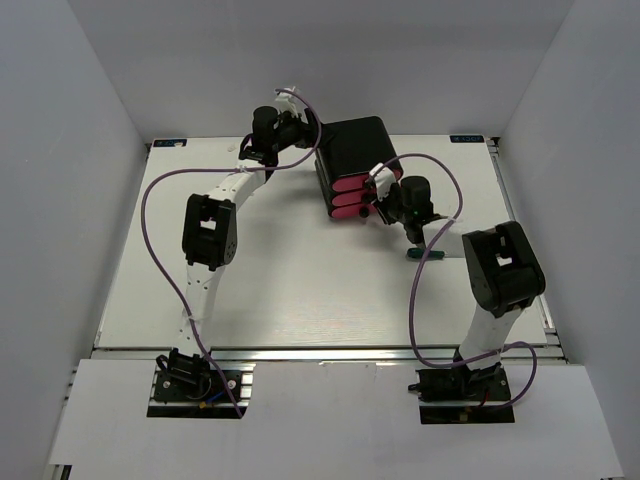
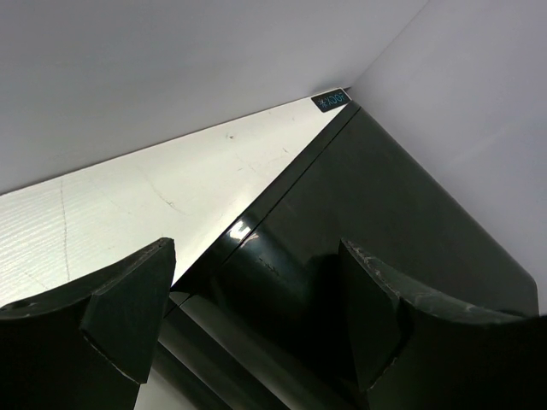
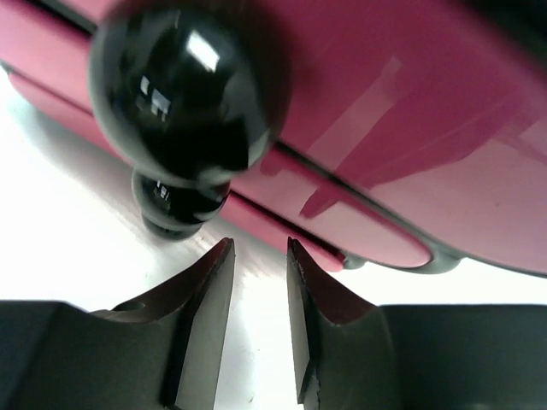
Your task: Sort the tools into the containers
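Black box (image 1: 355, 145) at far centre of the white table (image 1: 300, 290), pink drawers (image 1: 347, 197) facing the right arm. Left gripper (image 2: 256, 260) is spread wide over the box's edge, clamping nothing. Right gripper (image 3: 259, 248) is a narrow slit, empty, just below the black knobs (image 3: 184, 85). Green-handled tool (image 1: 418, 256) lies on the table beside the right wrist.

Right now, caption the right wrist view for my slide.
Right tool, narrowly open, empty, close to a black knob on the pink drawers.

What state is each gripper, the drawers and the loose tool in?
left gripper: open, over the black box edge.
right gripper: narrowly open, empty, near a knob.
pink drawers: appear shut.
green tool: lying on the table, unsorted.
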Tool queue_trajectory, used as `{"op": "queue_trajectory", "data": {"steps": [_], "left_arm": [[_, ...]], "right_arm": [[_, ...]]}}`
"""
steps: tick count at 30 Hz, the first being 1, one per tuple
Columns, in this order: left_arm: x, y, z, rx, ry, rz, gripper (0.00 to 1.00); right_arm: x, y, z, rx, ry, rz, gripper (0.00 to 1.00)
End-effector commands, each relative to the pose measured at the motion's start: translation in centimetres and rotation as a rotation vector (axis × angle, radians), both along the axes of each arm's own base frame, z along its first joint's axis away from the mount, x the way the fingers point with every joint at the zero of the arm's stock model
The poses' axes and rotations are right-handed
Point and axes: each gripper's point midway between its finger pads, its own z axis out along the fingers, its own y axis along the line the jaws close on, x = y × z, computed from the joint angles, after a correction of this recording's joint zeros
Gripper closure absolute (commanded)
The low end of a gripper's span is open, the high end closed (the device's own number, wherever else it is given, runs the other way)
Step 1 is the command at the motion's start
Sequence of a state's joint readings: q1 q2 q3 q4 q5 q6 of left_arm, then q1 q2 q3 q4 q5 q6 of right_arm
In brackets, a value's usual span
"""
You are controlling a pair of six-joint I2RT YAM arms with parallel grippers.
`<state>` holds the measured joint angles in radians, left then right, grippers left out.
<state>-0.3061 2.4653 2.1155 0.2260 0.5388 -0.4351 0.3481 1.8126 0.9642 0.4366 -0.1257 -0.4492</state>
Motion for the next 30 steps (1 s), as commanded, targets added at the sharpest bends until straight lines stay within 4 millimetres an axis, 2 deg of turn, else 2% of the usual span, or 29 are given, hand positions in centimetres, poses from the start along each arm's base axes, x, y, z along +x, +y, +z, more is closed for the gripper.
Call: {"op": "queue_trajectory", "data": {"steps": [1,2,9,11,12,13,14,15,16,17,20,21,27,30], "left_arm": [[-3.5,-2.7,-1.3,0.035,0.082,-0.108,0.16],[-3.4,-2.6,-1.3,0.035,0.082,-0.103,0.16],[-3.1,-2.0,-0.7,0.020,0.078,-0.070,0.14],[-2.7,-1.2,-0.1,0.011,0.065,-0.042,0.12],[-2.7,-0.9,-0.2,0.003,0.077,-0.030,0.12],[-2.4,-0.6,0.2,-0.005,0.068,-0.010,0.12],[-2.0,0.1,0.5,-0.010,0.063,0.010,0.11],[-1.9,0.4,1.1,-0.021,0.062,0.023,0.11],[-1.6,0.9,1.4,-0.024,0.057,0.043,0.11],[-1.3,1.3,1.7,-0.027,0.052,0.056,0.11],[-0.9,1.9,2.7,-0.038,0.038,0.068,0.10],[-0.8,2.0,2.8,-0.040,0.037,0.068,0.11],[-0.9,2.0,2.6,-0.043,0.052,0.061,0.10],[-0.9,2.0,2.4,-0.046,0.058,0.062,0.11]], "right_arm": [[1.1,0.1,5.2,0.073,-0.129,-0.042,0.64],[0.9,-0.2,5.9,0.078,-0.136,-0.044,0.64],[-3.1,-1.9,4.8,0.109,-0.024,-0.014,0.68],[-4.6,-1.7,4.9,0.164,0.015,0.025,0.77],[-5.6,-1.7,4.1,0.182,0.051,0.040,0.89],[-6.2,-1.2,3.9,0.212,0.081,0.062,0.93],[-6.9,-1.1,3.0,0.249,0.150,0.039,0.93],[-7.0,-0.7,2.9,0.280,0.190,0.029,0.85],[-7.1,-0.5,1.8,0.298,0.249,0.010,0.79],[-7.5,-0.2,1.3,0.341,0.314,-0.022,0.64],[-7.3,0.3,0.8,0.403,0.361,-0.050,0.52],[-7.1,0.7,1.2,0.463,0.376,-0.079,0.45],[-6.5,2.5,0.2,0.626,0.506,-0.153,0.38],[-5.9,3.4,0.6,0.680,0.503,-0.171,0.35]]}}
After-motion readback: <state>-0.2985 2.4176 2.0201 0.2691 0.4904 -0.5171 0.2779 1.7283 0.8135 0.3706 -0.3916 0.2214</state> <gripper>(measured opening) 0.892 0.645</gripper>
